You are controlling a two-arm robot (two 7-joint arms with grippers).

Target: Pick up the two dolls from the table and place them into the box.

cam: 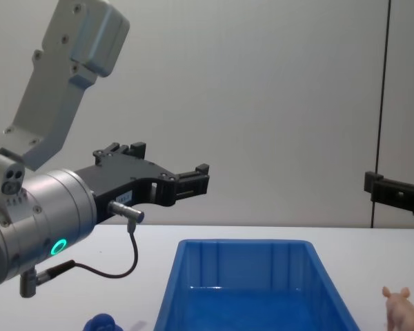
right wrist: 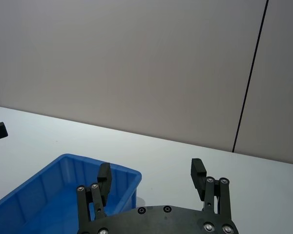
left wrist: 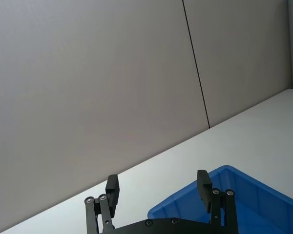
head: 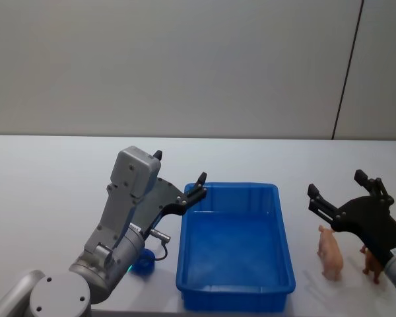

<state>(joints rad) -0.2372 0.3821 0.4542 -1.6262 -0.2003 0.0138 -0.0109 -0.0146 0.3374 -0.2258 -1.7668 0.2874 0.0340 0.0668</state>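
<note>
No text, label, brand, number or sign can be read. The walls of the box and the tabletop are seen to be plain, and nothing legible is made out on the grey housing of the left arm beside the box.

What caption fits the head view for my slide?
The left gripper and right gripper hover open by the empty blue box; pink pig doll on its right, blue doll on its left.

box bright blue | pig doll pale pink-tan | other doll seemingly dark blue | table white
</note>
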